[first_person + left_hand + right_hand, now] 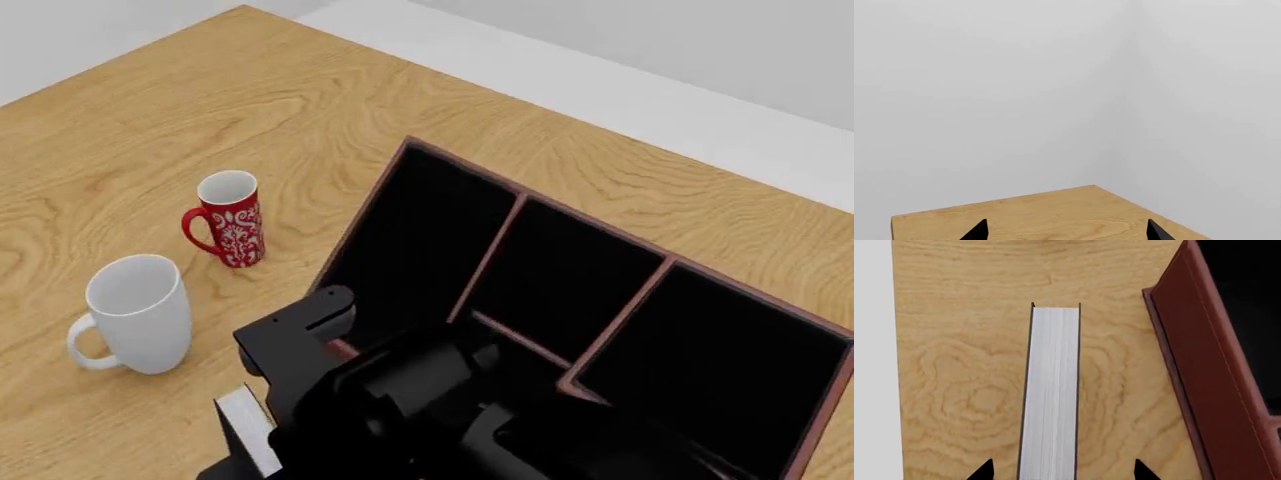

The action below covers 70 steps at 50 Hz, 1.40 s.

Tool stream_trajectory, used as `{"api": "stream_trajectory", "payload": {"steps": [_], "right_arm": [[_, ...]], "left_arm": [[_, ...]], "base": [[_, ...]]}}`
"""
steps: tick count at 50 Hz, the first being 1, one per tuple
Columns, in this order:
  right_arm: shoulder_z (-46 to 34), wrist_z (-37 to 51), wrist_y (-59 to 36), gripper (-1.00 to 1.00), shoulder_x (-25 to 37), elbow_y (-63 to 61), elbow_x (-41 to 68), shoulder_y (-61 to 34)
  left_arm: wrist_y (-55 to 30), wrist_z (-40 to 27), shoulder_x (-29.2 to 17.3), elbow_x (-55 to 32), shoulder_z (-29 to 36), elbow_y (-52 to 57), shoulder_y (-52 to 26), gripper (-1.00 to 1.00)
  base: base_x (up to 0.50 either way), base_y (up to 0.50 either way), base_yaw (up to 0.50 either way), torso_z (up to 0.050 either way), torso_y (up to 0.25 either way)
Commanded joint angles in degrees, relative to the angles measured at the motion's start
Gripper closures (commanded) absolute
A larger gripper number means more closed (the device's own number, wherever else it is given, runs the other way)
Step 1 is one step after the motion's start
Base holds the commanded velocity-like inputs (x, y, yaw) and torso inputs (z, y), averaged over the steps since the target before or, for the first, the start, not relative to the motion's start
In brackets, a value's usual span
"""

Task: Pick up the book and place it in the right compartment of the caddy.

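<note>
Hovering right over the book (1049, 390), the right gripper (1062, 472) has its two dark fingertips spread wide, one on each side of the white page edges, with daylight between each tip and the covers. Nothing is grasped yet. The book stands on edge on the wooden table (954, 365), pages up, just beside the reddish-brown outer wall of the caddy (1201, 370) but clear of it.

Over on the left wrist view, the left gripper (1067, 231) is also released, fingertips well apart, pointing at a bare table corner and the white wall. It plays no part here.

From the head view the right arm hides most of the book; only a pale sliver of it shows at the bottom. The white mug (136, 312) and the red patterned mug (231, 217) stand nearby, well apart from the action. The right compartment (721, 360), the undivided one with taller walls, sits open and unoccupied.

Now the dangers, as I judge them. A thin book on edge tips easily: if one finger touches first, it could topple flat. Close too high on the pages and it may slip during the lift. And that tall compartment wall could catch the book's lower edge if the carry is too low.
</note>
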<state>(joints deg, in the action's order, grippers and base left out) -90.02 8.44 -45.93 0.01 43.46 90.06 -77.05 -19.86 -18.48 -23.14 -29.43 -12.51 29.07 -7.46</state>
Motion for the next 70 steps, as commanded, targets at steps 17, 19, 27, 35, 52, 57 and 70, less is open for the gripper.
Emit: {"api": "stream_trajectory", "payload": {"steps": [17,19,27,35,52,57,70], "right_arm": [[0.2,-2.3,0.7,-1.0,0.0,1.0,-3.1,4.0],[0.3,-2.6,0.8,-1.0,0.0,1.2,-3.4,4.3],[0.3,-2.9,0.8,-1.0,0.0,1.3,-3.9,5.3],[0.4,-1.5,0.8,1.0,0.0,0.9,-5.2,4.7],[0.5,4.2,4.7,1.0,0.0,-0.9,-5.9,1.3],[0.4,5.3,5.0,1.0,0.0,-2.9,-5.6,0.5],[0.4,7.3,5.9,1.0,0.0,-7.0,-3.3,-3.9]], "left_arm": [[0.3,-0.2,-0.4,-0.2,0.1,0.2,0.2,-1.0],[0.4,-0.1,-0.4,-0.2,0.2,0.1,0.2,-1.0],[0.5,-0.1,-0.4,-0.3,0.3,0.0,0.2,-1.0],[0.6,-0.2,-0.5,-0.3,0.4,-0.2,0.2,-1.0],[0.7,-0.4,-0.7,-0.6,0.3,-0.1,0.2,-1.0],[0.6,-0.7,-0.8,-0.8,0.0,0.2,0.3,-1.0],[0.4,-1.0,-1.1,-1.6,-0.7,1.0,0.7,-1.0]], "base": [[0.0,0.0,0.0,0.0,0.0],[0.0,0.0,0.0,0.0,0.0],[0.0,0.0,0.0,0.0,0.0],[0.0,0.0,0.0,0.0,0.0],[0.0,0.0,0.0,0.0,0.0],[0.0,0.0,0.0,0.0,0.0],[0.0,0.0,0.0,0.0,0.0]]}}
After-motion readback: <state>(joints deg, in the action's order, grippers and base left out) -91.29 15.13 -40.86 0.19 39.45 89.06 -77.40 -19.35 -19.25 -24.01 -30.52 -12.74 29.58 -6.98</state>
